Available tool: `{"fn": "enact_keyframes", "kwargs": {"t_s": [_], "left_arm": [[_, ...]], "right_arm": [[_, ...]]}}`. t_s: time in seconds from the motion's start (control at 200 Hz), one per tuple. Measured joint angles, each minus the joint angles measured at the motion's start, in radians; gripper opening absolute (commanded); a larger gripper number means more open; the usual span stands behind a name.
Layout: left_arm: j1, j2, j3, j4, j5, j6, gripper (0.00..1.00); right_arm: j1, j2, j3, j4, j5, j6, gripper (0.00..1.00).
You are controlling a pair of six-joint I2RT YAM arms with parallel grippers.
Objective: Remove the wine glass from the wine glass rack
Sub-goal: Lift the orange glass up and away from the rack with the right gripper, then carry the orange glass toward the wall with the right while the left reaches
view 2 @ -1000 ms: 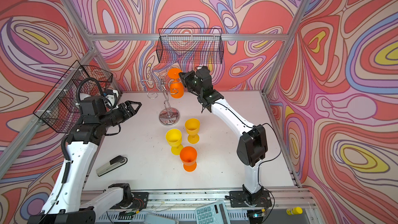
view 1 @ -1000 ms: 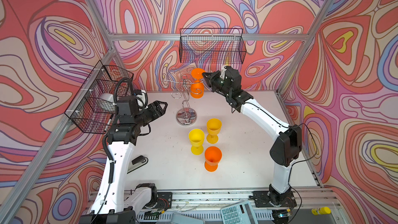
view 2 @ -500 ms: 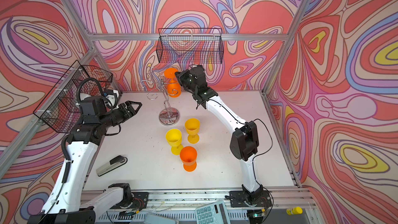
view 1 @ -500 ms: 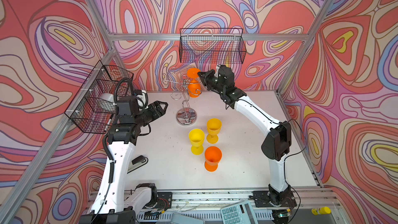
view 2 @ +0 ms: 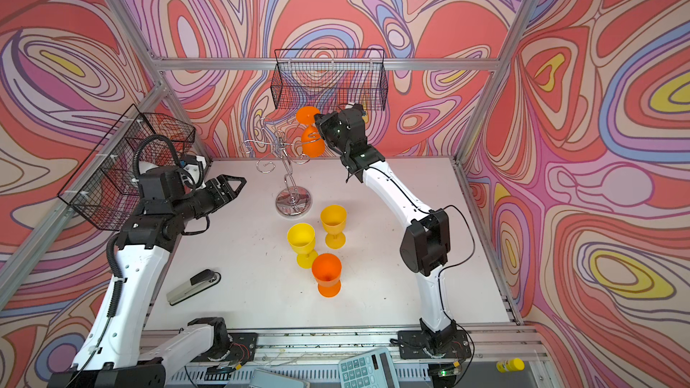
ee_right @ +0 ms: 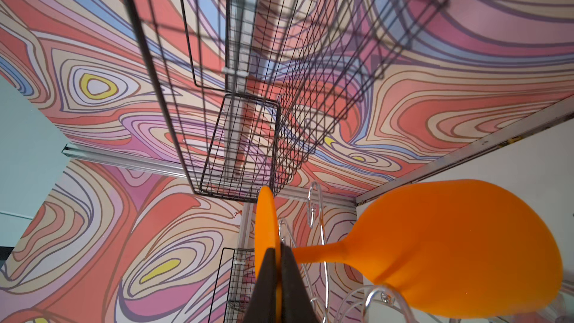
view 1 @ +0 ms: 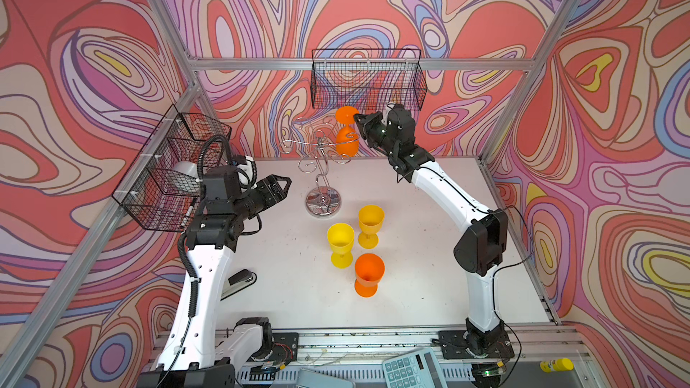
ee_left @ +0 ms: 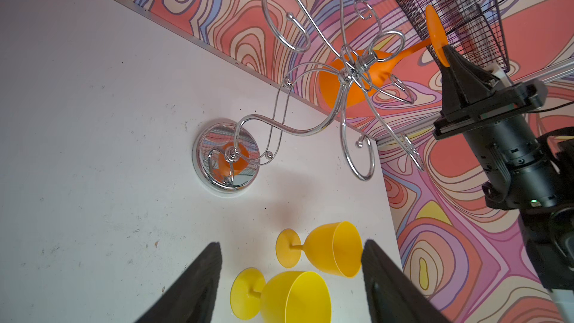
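An orange wine glass point(view 1: 347, 141) point(view 2: 313, 143) hangs upside down and tilted at the top of the chrome wine glass rack point(view 1: 323, 200) point(view 2: 293, 200). My right gripper point(view 1: 357, 121) point(view 2: 318, 121) point(ee_right: 277, 253) is shut on the rim of the glass's round foot. In the right wrist view the wine glass point(ee_right: 450, 243) has its stem crossing the rack's wire hooks point(ee_right: 313, 206); whether it still rests in one I cannot tell. My left gripper point(view 1: 285, 184) point(view 2: 241, 182) point(ee_left: 290, 247) is open and holds nothing, hovering left of the rack point(ee_left: 273, 128).
Three upright glasses stand in front of the rack: amber point(view 1: 370, 222), yellow point(view 1: 340, 240), orange point(view 1: 369, 272). A black mesh basket point(view 1: 367, 80) hangs on the back wall just above the right gripper, another point(view 1: 171, 169) on the left wall. A stapler point(view 1: 239, 281) lies front left.
The right gripper, shut on the glass's foot, has moved back toward the wall and up, lifting and tilting the orange glass at the rack's top. The left arm has not moved.
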Motion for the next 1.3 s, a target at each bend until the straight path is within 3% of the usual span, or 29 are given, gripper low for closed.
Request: {"fn": "enact_keyframes", "kwargs": {"t_s": [0.416,0.982,1.302], "left_arm": [[-0.005,0.0,0.001,-0.004,-0.001,0.001,0.72],[-0.011,-0.044,0.002,-0.05,-0.005,0.014,0.76],[-0.211,-0.22,-0.101,-0.029,-0.009,-0.101,0.82]], "right_arm": [[-0.045,-0.053,-0.177,0.029,0.031,-0.025,0.0],[-0.179,-0.381,-0.48,0.089,0.064,-0.021,0.0],[-0.288,-0.534,-0.696,0.1,-0.05,0.09,0.0]]}}
